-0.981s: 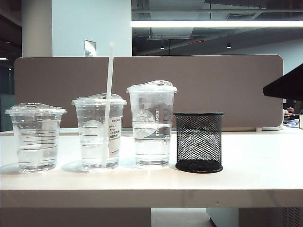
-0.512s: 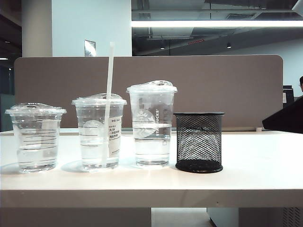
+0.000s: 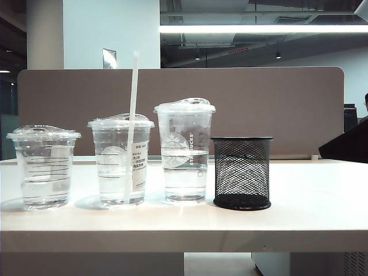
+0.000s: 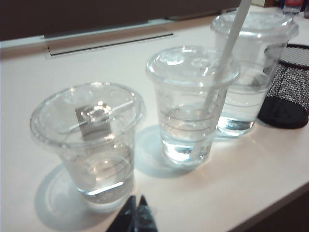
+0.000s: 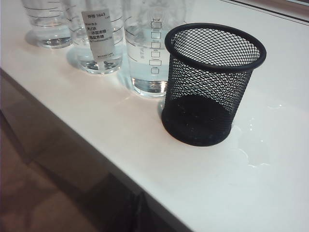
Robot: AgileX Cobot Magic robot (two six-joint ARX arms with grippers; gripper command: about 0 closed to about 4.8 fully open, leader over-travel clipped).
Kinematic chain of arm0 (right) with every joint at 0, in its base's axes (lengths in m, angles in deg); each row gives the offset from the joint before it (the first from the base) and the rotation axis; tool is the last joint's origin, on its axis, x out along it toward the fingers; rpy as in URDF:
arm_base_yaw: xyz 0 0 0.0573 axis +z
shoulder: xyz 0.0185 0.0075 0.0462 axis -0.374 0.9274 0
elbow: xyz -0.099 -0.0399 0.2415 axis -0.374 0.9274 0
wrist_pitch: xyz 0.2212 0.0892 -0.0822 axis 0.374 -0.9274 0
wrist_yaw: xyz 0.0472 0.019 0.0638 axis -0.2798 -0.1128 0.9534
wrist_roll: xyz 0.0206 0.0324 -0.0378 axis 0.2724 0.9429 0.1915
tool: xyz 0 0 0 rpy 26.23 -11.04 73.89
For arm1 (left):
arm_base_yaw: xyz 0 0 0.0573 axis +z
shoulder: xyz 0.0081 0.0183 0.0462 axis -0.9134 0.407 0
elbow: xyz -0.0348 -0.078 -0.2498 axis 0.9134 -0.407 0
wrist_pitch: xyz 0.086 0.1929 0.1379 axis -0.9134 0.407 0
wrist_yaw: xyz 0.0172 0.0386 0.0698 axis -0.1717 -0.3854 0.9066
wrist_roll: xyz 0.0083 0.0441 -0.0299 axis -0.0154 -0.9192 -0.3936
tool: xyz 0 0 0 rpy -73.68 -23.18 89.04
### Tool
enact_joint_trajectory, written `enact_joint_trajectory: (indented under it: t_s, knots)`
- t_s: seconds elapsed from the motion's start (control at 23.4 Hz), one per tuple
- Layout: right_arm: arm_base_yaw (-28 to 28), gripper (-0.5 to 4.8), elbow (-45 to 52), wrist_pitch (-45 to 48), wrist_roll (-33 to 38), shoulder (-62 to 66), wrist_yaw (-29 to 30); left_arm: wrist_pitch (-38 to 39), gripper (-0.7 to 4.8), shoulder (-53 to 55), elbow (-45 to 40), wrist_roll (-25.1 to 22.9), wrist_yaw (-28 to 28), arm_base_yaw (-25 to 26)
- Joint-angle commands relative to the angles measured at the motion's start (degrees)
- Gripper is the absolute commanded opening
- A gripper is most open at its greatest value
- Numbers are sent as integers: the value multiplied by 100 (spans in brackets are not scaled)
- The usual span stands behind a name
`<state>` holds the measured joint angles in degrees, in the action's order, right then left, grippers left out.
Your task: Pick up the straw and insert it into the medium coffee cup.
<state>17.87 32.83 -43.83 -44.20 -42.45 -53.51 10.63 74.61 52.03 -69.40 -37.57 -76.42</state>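
Three lidded cups (image 3: 43, 167) in row, mesh holder (image 3: 241, 172) at right end; straw (image 3: 132, 115) already stands through medium cup (image 3: 119, 161), so job looks done. Left wrist view: left gripper (image 4: 136, 217) tips together, empty, beside shortest cup. Right wrist view: right gripper (image 5: 137, 212) closed, empty, off table edge, clear of holder.

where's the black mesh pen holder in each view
Exterior view: the black wire-mesh cylindrical pen holder stands right of centre on the white table, last in the row after the three cups.
Left wrist view: only part of it shows at the right edge.
Right wrist view: it fills the middle, seemingly empty.
Shared landmark: the tallest clear plastic lidded cup stands right beside it in all three.
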Motion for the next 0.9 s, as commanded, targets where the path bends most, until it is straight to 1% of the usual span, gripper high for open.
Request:
enact_joint_trajectory:
  t_s: [0.04,0.13,0.21,0.34,0.55,0.6,0.77,0.9]
  knots:
    - [7,-1,-4,59,17,2,9,-83,-1,-162,24,-17,-46,85]
    - [7,-1,-4,61,17,4,9,-72,-1,-258,24,-26,-127,245]
    - [7,-1,-4,57,17,4,9,240,-1,-306,22,-26,52,754]
    - [7,-1,-4,57,17,4,9,396,-1,-306,22,13,264,1008]
    - [7,-1,-4,61,17,2,9,479,-1,-306,22,33,990,1036]
    - [7,-1,-4,59,17,2,9,485,-1,-306,22,125,1119,1036]
    - [7,-1,-4,59,17,2,9,520,-1,-306,22,514,1259,1038]
    - [7,-1,-4,59,17,4,9,518,-1,-306,22,520,1259,1038]
